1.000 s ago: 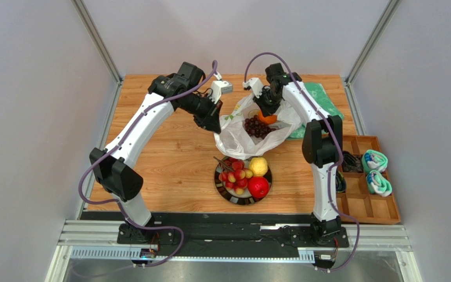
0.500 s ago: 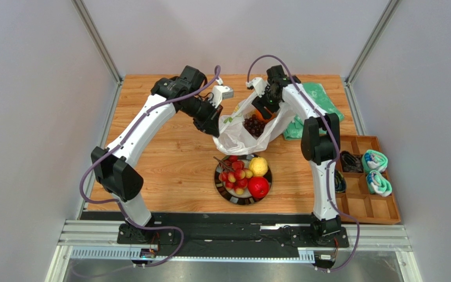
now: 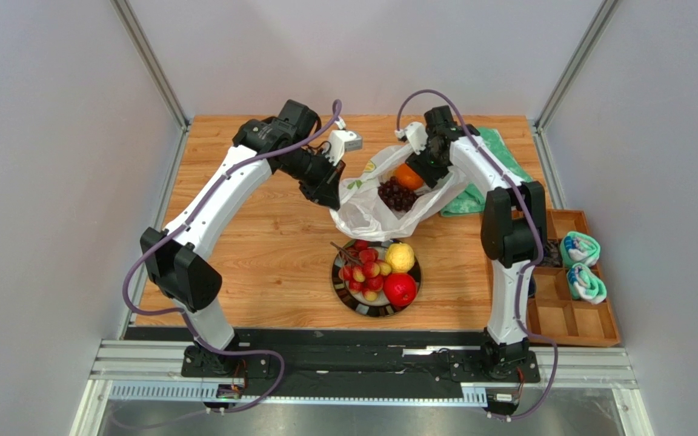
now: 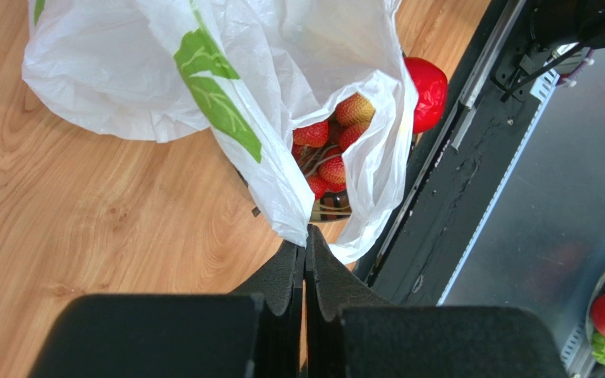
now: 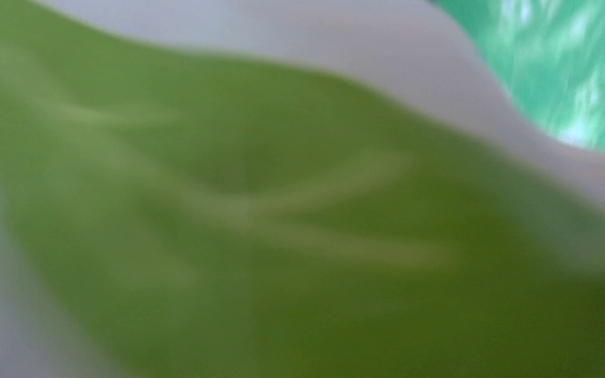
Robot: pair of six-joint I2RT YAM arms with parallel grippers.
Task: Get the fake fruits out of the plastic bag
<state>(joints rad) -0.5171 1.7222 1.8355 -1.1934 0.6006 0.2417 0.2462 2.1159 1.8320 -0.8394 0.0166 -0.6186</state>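
A table of light wood is seen from above. On its far half, a bag is held open at the rim. Its left edge is pinched between the clenched fingers of the left gripper, as is shown in the left wrist view. The right gripper is set at the bag's right rim. Whether it is clenched or released cannot be told, since the right wrist view is filled with blurred white film and green print. A green cloth is spread just right of the bag. A plate is placed just in front of the bag. On it, an apple, a lemon and a berry cluster are packed together, touching. Inside the bag, an orange and grapes are seen side by side.
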